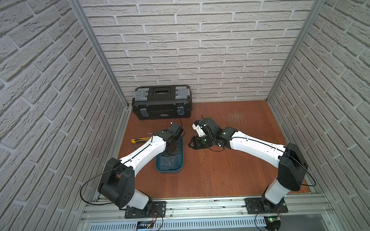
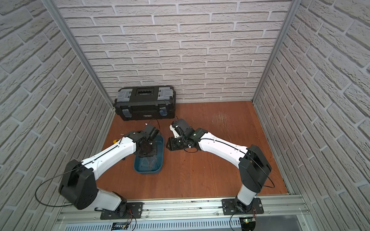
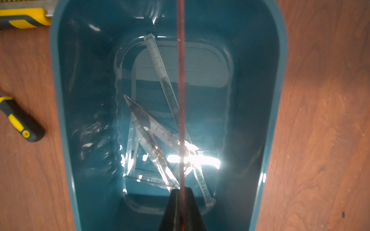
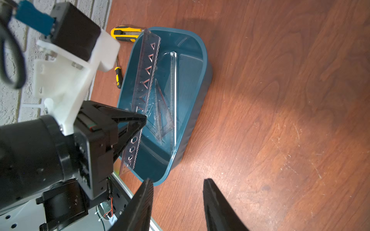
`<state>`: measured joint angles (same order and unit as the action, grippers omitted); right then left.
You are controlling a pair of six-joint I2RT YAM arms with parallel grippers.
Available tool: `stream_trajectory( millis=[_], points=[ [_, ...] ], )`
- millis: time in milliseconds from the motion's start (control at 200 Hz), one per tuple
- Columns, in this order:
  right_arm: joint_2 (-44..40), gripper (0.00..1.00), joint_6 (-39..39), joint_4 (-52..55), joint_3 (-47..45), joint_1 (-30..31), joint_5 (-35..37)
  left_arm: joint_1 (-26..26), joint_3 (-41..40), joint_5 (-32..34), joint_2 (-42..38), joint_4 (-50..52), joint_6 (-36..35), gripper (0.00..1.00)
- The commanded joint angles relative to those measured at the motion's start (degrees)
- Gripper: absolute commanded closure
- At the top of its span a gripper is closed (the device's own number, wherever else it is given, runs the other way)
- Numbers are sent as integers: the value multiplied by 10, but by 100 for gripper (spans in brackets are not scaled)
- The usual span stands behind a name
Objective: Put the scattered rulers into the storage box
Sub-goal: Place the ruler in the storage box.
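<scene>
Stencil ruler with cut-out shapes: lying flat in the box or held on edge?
Held on edge: the left gripper pinches the stencil ruler over the storage box.

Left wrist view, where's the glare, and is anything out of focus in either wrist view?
Left wrist view: white glare washes out the rulers on the storage box floor; the left claw is soft-edged. Right wrist view: box sharp, the right claw blurred up close.

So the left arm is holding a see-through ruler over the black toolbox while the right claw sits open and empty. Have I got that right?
Not quite. The left gripper holds the ruler over the teal storage box, not the black toolbox; the right wrist view shows it. The right gripper is open and empty.
</scene>
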<state>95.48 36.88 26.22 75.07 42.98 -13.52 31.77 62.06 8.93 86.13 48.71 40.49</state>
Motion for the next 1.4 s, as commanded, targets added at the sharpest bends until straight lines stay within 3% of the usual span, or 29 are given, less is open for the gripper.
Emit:
stream_trajectory(
  millis=[0, 145, 340, 450, 760, 1104, 1394],
  points=[
    [-28, 55, 3, -14, -21, 2, 11, -7, -1, -5, 19, -22, -14, 100],
    [-43, 55, -1, -10, -38, -2, 22, -8, -3, -7, 35, -29, -14, 99],
    [-61, 55, -13, 2, -51, -22, 28, -9, 12, 9, 22, -12, -13, 63],
    [-74, 55, -23, 12, -56, -42, 30, -9, 31, 19, -1, 12, -13, 57],
    [-113, 54, -63, 39, -83, -141, 48, 16, 97, 22, -40, 47, -16, 57],
    [-80, 55, -107, 78, -59, -193, 119, 84, 210, -45, 88, -6, -12, 59],
    [7, 57, -139, 102, -15, -195, 177, 110, 241, -115, 186, -99, 25, 61]
  ],
)
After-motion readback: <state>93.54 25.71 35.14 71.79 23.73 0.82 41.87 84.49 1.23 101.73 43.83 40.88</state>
